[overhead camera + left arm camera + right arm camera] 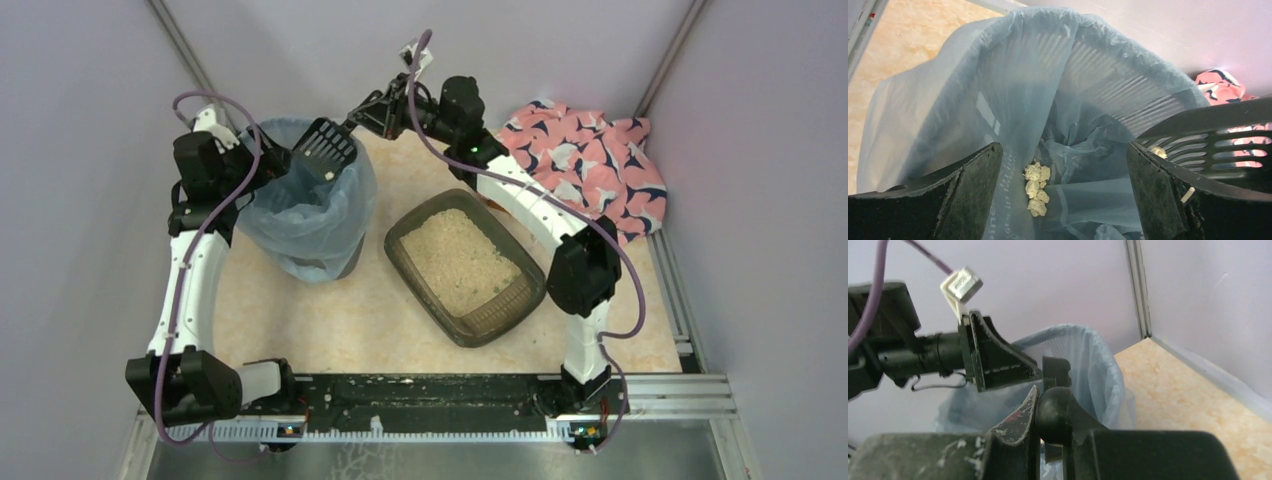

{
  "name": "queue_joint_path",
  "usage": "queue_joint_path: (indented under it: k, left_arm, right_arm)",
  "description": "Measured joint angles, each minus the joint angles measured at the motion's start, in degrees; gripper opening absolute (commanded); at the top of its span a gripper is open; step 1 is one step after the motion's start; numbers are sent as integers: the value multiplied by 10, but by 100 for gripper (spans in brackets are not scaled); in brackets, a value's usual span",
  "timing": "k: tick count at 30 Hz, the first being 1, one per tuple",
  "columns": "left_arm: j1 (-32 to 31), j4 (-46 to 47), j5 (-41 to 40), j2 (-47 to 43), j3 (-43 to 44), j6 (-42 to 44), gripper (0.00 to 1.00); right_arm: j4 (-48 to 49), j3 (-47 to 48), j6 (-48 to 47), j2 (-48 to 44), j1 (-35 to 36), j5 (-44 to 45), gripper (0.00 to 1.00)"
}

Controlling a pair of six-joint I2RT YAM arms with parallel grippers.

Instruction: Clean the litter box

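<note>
The litter box (517, 303), a dark brown tray of beige litter, lies right of centre on the table. My right gripper (378, 112) (1045, 415) is shut on the handle (1054, 412) of the black slotted scoop (326, 150) (1220, 145), which hangs over the blue-bagged bin (305, 225) (1013, 80). One small clump (1159, 151) sits on the scoop's slots. My left gripper (272, 165) (1063, 192) stands open over the bin's mouth, nothing between its fingers. Pale clumps (1035, 190) lie at the bottom of the bag.
A pink patterned cloth (585, 155) (1220, 85) is bunched at the back right corner. Grey walls close in the left, back and right. A black rail (420, 395) with both arm bases runs along the near edge.
</note>
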Motion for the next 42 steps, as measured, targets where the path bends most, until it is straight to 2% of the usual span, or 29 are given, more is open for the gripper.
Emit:
queue_joint_path:
  k: [3,9,15,19,26,29,32,36,40,42]
  left_arm:
    - [4,5,12,-1,0,-3,99]
    - [10,13,27,-1,0,-7,99]
    - [14,18,31,-2,0,-7,99]
    - [25,42,47,-9,-20,-12,99]
    - [38,60,58,-16,-40,-14,99]
    - [38,73,68,-18,-46,-16,99]
    - [38,80,75,-18,-52,-19,99]
    - [38,84,83,-18,-56,-21,99]
    - [38,86,88,-18,-56,-22,99]
    - [38,86,89,-18,-56,-22,99]
  right_arm:
    - [19,-16,-58,-9,20,18,0]
    - [-2,-16,-176,-9,62,63,0]
    - [-10,-11,-215,-9,82,89,0]
    - [6,23,-172,7,63,71,0]
    - [118,61,7,46,-17,14,0]
    - [175,42,78,47,-49,2,0]
    - [252,-33,141,24,-80,1,0]
    - [331,-225,202,-59,-128,17,0]
    - [333,-426,192,-200,-193,47,0]
    - [326,-496,180,-264,-220,63,0]
